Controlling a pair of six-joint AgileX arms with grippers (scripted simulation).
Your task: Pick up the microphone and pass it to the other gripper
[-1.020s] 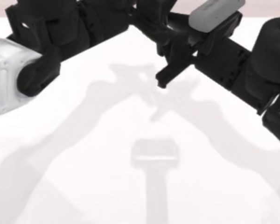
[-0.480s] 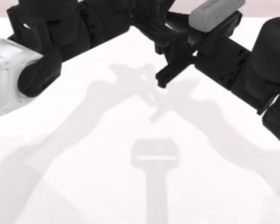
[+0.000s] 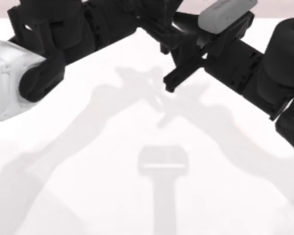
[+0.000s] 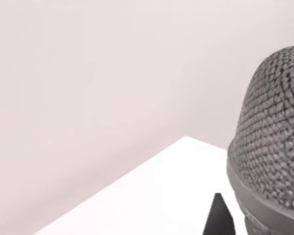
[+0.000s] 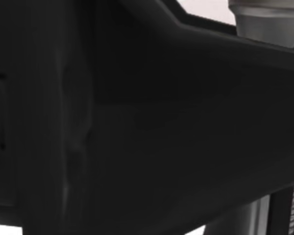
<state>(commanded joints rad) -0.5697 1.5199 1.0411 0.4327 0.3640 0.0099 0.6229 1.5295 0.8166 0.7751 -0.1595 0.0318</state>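
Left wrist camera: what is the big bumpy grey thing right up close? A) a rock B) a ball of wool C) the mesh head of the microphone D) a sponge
C: the rounded grey woven-mesh head of the microphone fills the side of the left wrist view, with a darker band below the mesh, very close to the camera.

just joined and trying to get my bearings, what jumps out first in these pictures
The grey mesh head of the microphone fills one side of the left wrist view, very close to that camera. In the top view both black arms meet near the table's far edge, the left tool against the right tool, throwing long shadows over the white table. The right wrist view is dark.
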